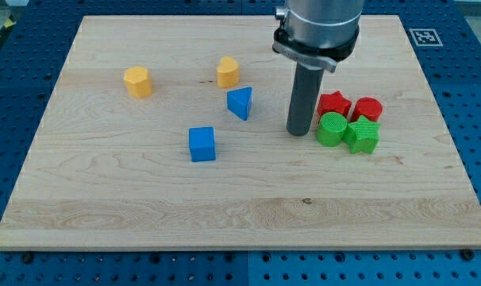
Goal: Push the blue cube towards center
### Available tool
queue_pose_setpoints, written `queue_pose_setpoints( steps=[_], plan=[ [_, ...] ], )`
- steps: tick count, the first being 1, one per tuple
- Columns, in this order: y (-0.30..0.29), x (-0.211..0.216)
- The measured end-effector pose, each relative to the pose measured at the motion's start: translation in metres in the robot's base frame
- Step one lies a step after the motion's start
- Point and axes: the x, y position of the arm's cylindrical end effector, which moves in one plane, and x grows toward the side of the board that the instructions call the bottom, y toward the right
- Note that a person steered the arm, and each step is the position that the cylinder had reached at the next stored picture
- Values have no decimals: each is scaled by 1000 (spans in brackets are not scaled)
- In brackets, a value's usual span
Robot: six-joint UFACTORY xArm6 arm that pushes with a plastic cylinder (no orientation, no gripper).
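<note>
The blue cube [202, 144] lies on the wooden board [145, 206], left of the board's middle. My tip [298, 131] rests on the board well to the right of the cube, about a fifth of the view's width away, not touching it. A blue triangular block [240, 102] sits between them, a little higher in the view. The rod rises from the tip to the arm's grey body [317, 28] at the view's top.
A yellow hexagonal block [137, 81] and a second yellow block [228, 71] lie at the upper left. Just right of my tip sit a red star [333, 104], a red block [369, 109], a green round block [331, 129] and a green star [362, 136].
</note>
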Motion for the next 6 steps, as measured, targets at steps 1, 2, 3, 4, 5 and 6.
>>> queue_pose_setpoints(
  steps=[1, 2, 3, 4, 5, 6],
  plan=[
    [-24, 6],
    [-57, 45],
    [-89, 74],
    [-112, 82],
    [-140, 63],
    [-144, 37]
  ],
)
